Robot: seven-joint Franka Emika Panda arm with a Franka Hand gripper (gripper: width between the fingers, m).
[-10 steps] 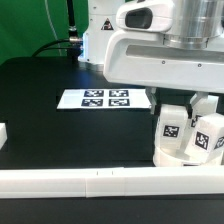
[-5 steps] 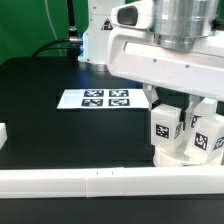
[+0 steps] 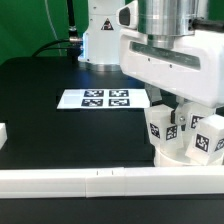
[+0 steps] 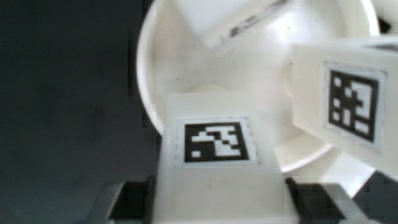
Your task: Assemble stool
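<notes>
In the exterior view, the arm hangs low over the table's near edge at the exterior view's right, its white body hiding most of the gripper (image 3: 172,108). Beneath it stands the stool: the round seat (image 3: 178,152) rests on the black table (image 3: 60,130) just behind the long white border rail (image 3: 100,182), and three tagged legs rise from it, one leg (image 3: 160,124) under the arm, a second leg (image 3: 208,137) behind it and a third leg at the frame's right edge. The marker board (image 3: 105,98) lies flat and well apart toward the exterior view's left. A small white block (image 3: 3,133) sits at the far left edge. In the wrist view, the held leg (image 4: 217,160) fills the centre, its tag facing the camera, with the dark fingers (image 4: 135,198) pressed against its sides; the pincer is clamped on this leg. The curved white seat (image 4: 187,60) lies directly behind it, and another leg (image 4: 352,95) stands close beside it. Judged from this arrangement, the step in hand is seating a leg in its socket on the seat. The next move probably calls for keeping the leg upright and aligned with the socket, then turning or pressing it home before release; a tilted leg could bind or push the seat against the rail.
</notes>
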